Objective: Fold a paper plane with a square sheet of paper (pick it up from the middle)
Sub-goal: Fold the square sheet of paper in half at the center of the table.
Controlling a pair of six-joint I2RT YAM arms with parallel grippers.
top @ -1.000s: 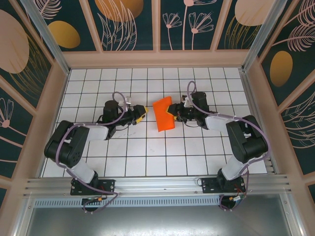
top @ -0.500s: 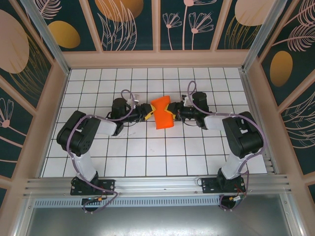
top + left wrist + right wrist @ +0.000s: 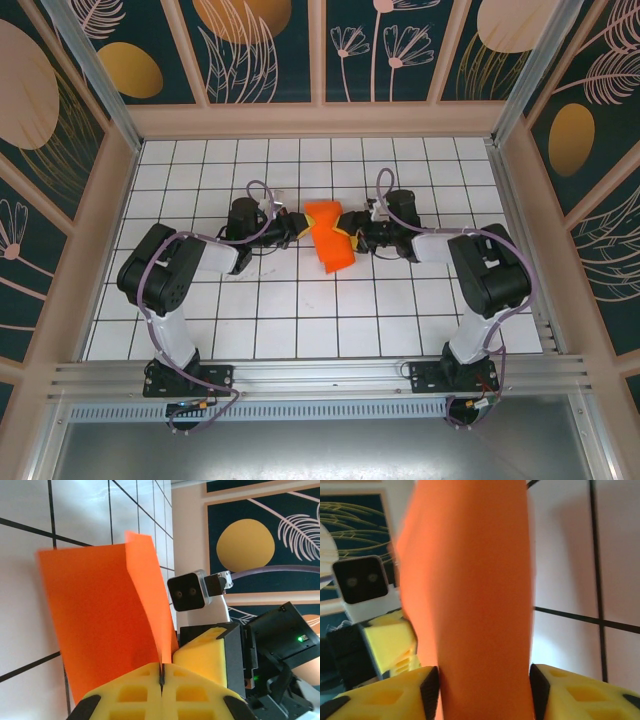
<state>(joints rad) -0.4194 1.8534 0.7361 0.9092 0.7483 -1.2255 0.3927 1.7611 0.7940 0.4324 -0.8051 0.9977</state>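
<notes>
Left gripper [image 3: 298, 227] is clamped shut on the left edge of the orange sheet [image 3: 328, 236]. In our left wrist view the yellow pads [image 3: 135, 695] meet, with the paper edge pinched in the seam. The sheet is partly folded and sits between both grippers near the middle of the table [image 3: 300, 310]. Right gripper [image 3: 352, 240] is at the sheet's right side. Its pads [image 3: 380, 695] stand apart with the orange band between them, and we can't tell if they're pressing it.
</notes>
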